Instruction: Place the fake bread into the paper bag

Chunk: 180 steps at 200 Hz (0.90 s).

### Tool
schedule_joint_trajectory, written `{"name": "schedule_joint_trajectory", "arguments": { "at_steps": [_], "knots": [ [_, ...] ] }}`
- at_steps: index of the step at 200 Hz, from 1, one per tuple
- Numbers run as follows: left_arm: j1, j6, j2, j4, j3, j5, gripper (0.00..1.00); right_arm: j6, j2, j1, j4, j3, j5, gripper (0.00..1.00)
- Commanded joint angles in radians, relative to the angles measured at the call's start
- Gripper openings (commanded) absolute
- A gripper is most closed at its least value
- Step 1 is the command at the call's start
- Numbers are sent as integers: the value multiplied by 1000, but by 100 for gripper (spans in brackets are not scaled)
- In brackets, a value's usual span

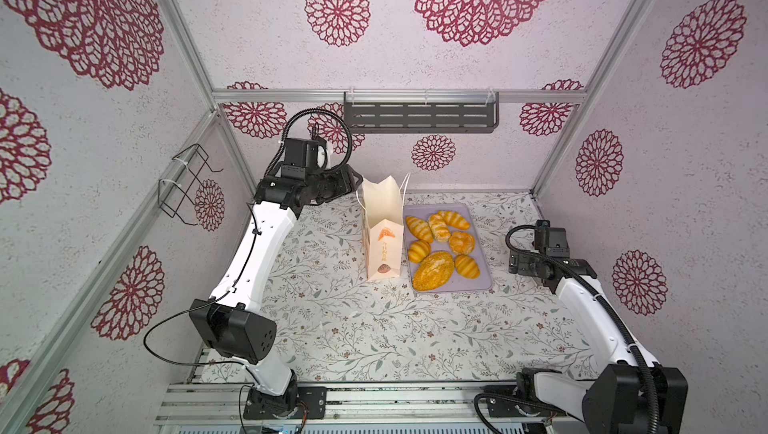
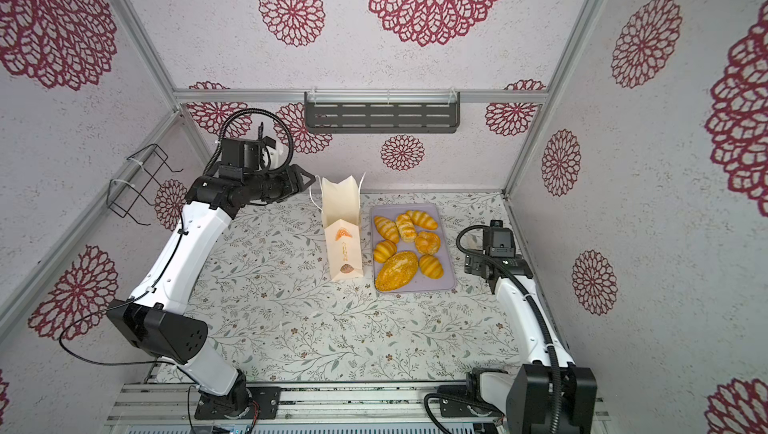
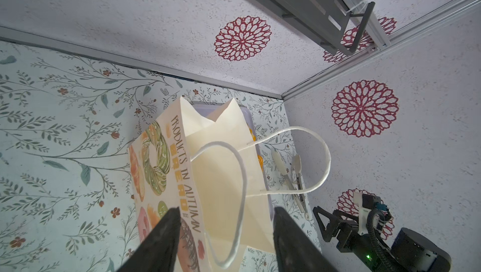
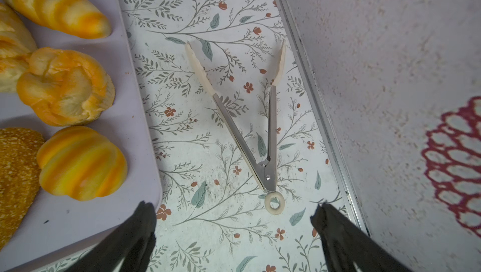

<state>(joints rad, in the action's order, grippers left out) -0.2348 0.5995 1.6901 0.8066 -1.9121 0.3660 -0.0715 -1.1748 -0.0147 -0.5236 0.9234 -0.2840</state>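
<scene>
**Paper bag** (image 1: pixel 384 241) (image 3: pixel 223 166): cream, printed with bread pictures and lettering, with white cord handles. It stands upright near the middle of the back edge of the counter (image 1: pixel 332 320), and its mouth is open.

**Fake bread** (image 1: pixel 461 242) (image 4: pixel 65 86): seven glossy golden-orange pieces, all on the tray. They are striped rolls, round buns and one oval speckled loaf (image 1: pixel 433 270). The loaf lies at the tray's front end.

**Tray** (image 1: pixel 484 271) (image 4: pixel 125 127): flat, lilac and rectangular. It sits just beside the bag, on the side toward the counter's right edge. I cannot tell whether the two touch.

**Tongs** (image 4: pixel 231 125) (image 3: pixel 296 177): metal arms with pale tips and a ring at the hinge. They lie spread in a V on the counter, between the tray and the right edge.

**Left gripper** (image 1: pixel 355 180) (image 3: pixel 226 209): raised at the bag's mouth, on the side facing the counter's left edge. The jaws stand apart, with the bag's rim and one cord handle between them. Contact with the paper cannot be confirmed.

**Right gripper** (image 1: pixel 515 263) (image 4: pixel 234 205): near the counter's right edge, above the ring end of the tongs. The jaws are spread wide and hold nothing.
</scene>
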Motion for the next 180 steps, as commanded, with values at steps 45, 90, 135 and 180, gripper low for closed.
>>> {"name": "schedule_joint_trajectory", "arguments": {
  "at_steps": [45, 90, 135, 180],
  "knots": [
    [-23, -15, 43, 0, -29, -17, 41, -21, 30, -14, 2, 28, -13, 99],
    [-32, -42, 49, 5, -30, -60, 16, -18, 22, -31, -8, 38, -15, 99],
    [-32, -61, 23, -13, 23, -74, 2, 5, 8, -61, -11, 39, -20, 99],
    [-30, -68, -25, -39, 96, -97, 0, 106, -40, -95, 9, 33, -43, 99]
  ]
}}
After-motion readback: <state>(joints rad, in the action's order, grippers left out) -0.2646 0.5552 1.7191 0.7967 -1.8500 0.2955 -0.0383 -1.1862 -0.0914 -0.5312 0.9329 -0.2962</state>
